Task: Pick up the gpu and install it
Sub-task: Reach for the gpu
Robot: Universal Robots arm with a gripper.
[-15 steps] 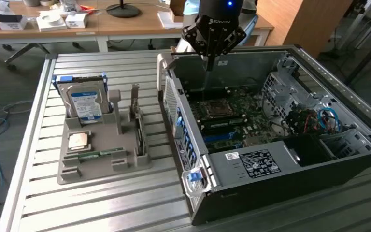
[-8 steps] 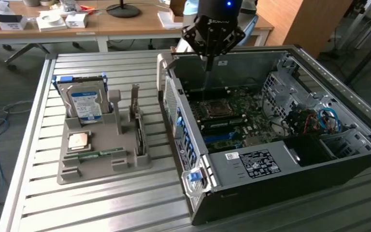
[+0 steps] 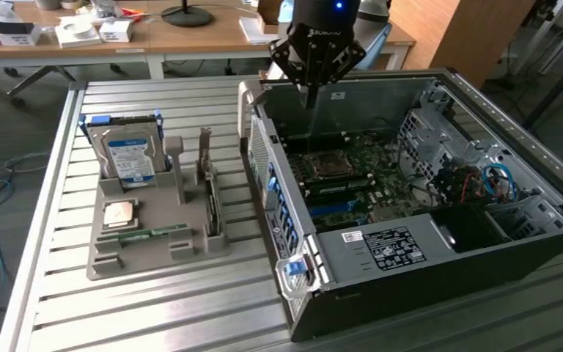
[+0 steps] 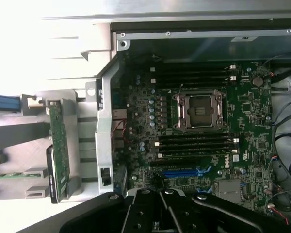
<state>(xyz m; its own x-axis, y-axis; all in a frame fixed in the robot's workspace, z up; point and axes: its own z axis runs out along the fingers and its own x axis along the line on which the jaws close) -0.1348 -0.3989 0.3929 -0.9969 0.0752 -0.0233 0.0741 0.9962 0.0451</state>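
The arm point(image 3: 325, 15) is cut off at the exterior view's twelve o'clock edge. The gpu point(image 3: 212, 209) stands edge-on, its faces hidden. The case label point(image 3: 391, 247), toward six o'clock, carries print too small to read.

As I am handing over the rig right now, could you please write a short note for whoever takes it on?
Claw: shut and empty, hanging above the open computer case, over the motherboard.
Gpu: standing on edge in the grey holder beside the case, apart from the claw.
Done: nothing of the job shows as done; the blue slot on the motherboard is bare.
Left: both the pick-up and the installation.
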